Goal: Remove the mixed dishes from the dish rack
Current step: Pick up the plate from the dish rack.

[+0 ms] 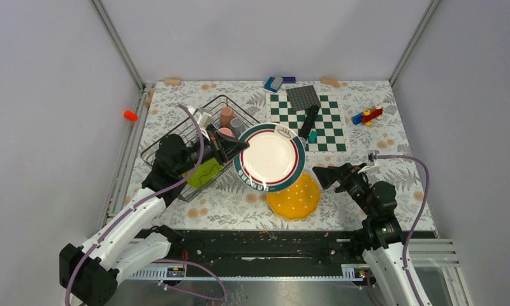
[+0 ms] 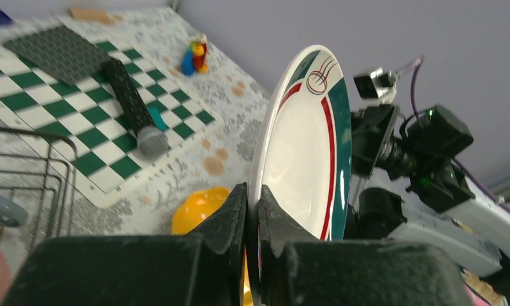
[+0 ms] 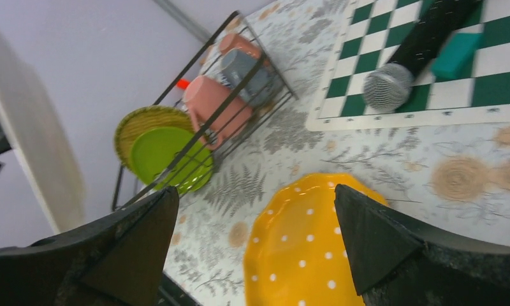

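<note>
Mid-unload: left pincer (image 2: 252,213) clamped shut on rim of white plate (image 1: 269,157), held tilted over the counter (image 1: 393,178) between dish rack (image 1: 152,145) and yellow plate (image 1: 295,199). Right pincer (image 1: 321,175) wide open, empty. Next: probably lower it onto yellow plate, release.

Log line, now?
left gripper: jaws shut on green-rimmed plate | right gripper: jaws open | yellow dotted plate: on table | dish rack: holds mugs

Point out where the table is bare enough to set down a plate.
Bare cloth: right of the board, between toy and right gripper; also near edge, between rack and yellow plate. Crowded: the centre, where the left gripper holds the white plate between rack and board.
</note>
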Controlling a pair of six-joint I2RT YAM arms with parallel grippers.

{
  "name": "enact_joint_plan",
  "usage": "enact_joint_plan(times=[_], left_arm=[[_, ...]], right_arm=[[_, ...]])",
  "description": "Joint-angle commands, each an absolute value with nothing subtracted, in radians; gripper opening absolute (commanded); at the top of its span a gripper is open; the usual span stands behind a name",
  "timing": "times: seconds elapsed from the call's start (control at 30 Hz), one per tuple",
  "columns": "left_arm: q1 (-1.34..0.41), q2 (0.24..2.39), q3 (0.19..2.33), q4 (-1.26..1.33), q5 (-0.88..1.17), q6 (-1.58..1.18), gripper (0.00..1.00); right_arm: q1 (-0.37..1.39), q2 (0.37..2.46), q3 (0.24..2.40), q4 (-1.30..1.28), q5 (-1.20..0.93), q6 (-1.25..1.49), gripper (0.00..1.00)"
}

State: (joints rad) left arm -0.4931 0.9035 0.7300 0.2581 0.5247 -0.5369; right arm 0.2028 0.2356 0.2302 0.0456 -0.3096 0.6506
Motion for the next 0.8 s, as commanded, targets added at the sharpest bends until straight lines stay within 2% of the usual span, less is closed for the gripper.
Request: enact_joint_plan(times=[0.0, 0.27, 0.6, 0.67, 0.77], left_arm=[[-0.529, 0.894, 0.681, 0.334, 0.559, -0.556, 0.00], [-0.553, 0.929, 0.610, 0.275, 0.511, -0.541, 0.00], [-0.591, 0.979, 0.599, 0.246, 0.476, -0.511, 0.00], [-0.596, 0.989, 0.595, 0.261, 0.485, -0.513, 0.00], [-0.602, 0.996, 0.595, 0.273, 0.487, -0.519, 0.00]], right_arm=[[0.206, 0.305, 0.207, 0.303, -0.511, 0.757, 1.00], [0.207, 0.492, 0.182, 0.530, -0.645, 0.891, 1.00], [0.207, 0.541, 0.168, 0.577, -0.640, 0.920, 0.98], [0.210, 0.548, 0.166, 0.577, -0.637, 0.921, 0.96], [0.219, 0.578, 0.180, 0.560, -0.646, 0.902, 0.88]])
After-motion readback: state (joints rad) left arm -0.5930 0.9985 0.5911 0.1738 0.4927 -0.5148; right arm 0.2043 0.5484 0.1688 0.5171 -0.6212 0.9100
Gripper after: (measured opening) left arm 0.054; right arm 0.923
